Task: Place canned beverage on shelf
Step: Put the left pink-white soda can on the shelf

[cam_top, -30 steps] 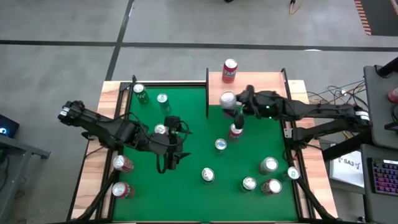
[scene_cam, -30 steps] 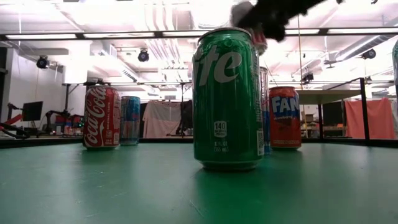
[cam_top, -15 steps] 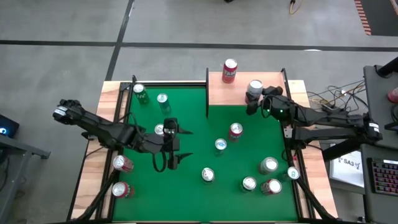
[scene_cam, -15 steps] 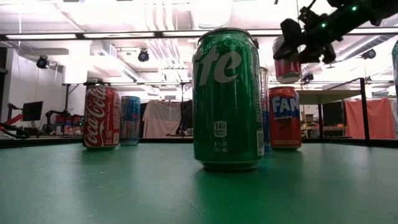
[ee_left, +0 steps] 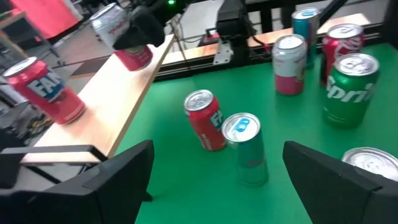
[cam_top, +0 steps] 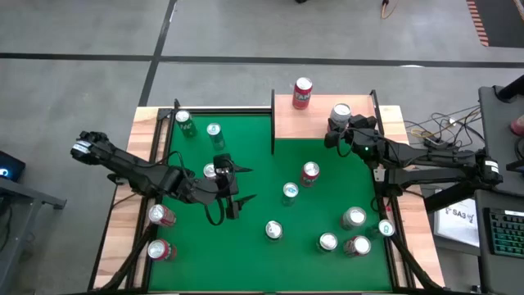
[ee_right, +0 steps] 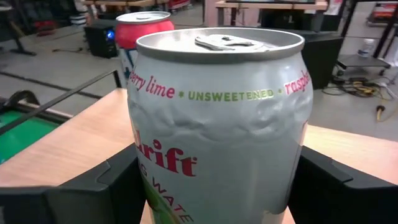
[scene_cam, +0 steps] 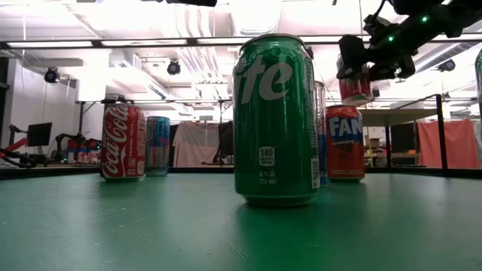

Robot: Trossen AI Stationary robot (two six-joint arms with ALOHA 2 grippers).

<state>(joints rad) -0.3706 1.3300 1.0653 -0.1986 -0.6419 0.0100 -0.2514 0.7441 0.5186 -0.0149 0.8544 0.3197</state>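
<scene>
Gripping a white can (cam_top: 341, 112) in my right gripper (cam_top: 336, 131), I hold it above the shelf (cam_top: 286, 123), fingers clamped on both of its sides (the label reads "unsweetened" and "lime"). A red Fanta can (cam_top: 303, 93) stands upright on the shelf's far edge, well apart from mine. My left gripper (cam_top: 237, 185) hangs spread wide and empty over the green table (cam_top: 246, 147), near a silver-topped can (cam_top: 210, 171). Other cans stand scattered across the felt.
</scene>
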